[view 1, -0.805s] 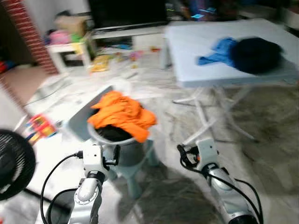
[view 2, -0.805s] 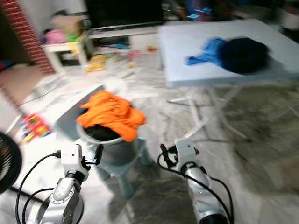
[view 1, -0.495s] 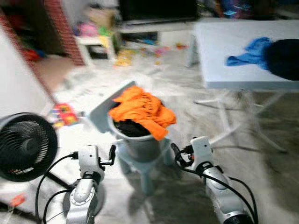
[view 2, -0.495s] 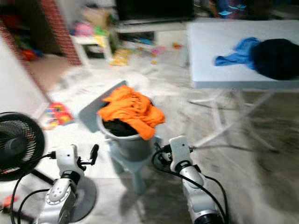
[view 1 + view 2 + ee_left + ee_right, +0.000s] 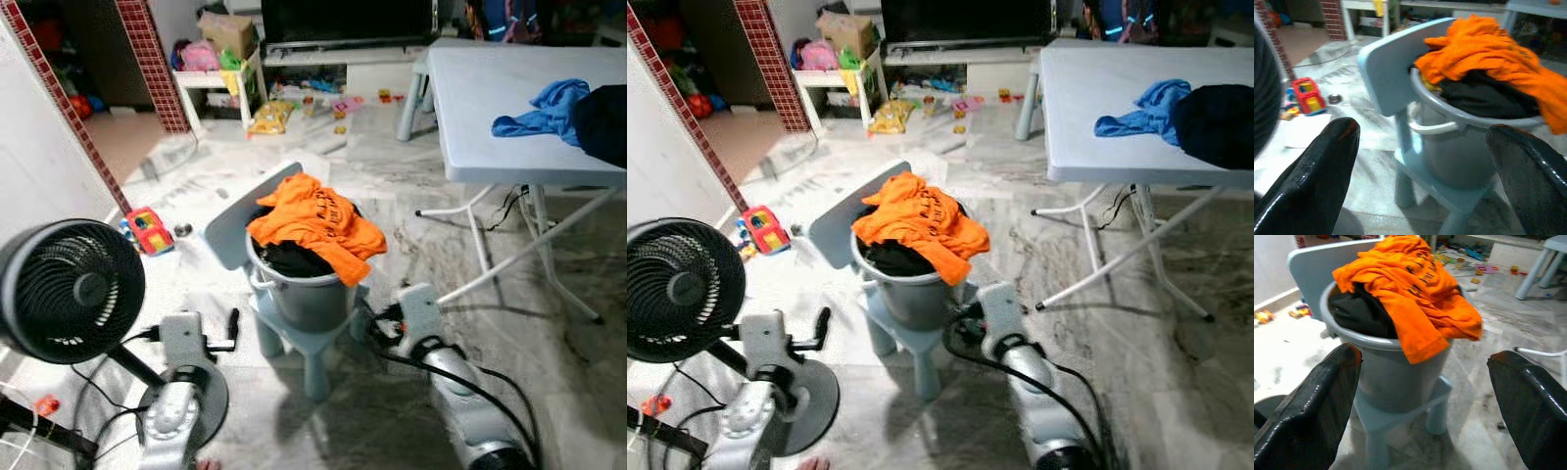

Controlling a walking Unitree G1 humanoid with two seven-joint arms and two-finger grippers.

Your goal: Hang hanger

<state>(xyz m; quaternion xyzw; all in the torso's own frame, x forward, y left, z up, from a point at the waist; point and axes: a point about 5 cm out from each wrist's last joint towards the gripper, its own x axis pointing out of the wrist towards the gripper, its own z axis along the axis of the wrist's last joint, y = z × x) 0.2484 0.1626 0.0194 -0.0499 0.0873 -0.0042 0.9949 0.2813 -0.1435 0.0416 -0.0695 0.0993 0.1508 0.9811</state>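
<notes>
- Swinging left, the head camera is now bringing a black floor fan point(image 5: 71, 292) into view; the grey plastic bucket point(image 5: 306, 294) is sitting further right in view.
- Left gripper point(image 5: 1420, 161) and right gripper point(image 5: 1425, 396) are hanging with fingers spread apart, holding nothing.
- No hanger is showing; likely light and stiff, best gripped at its neck.
- An orange shirt point(image 5: 318, 225) is draping over the bucket rim.

We see a small pale-blue plastic chair point(image 5: 306, 338) carrying a grey plastic bucket point(image 5: 304, 294); a white folding table point(image 5: 509, 117) holds blue cloth point(image 5: 544, 108).
</notes>
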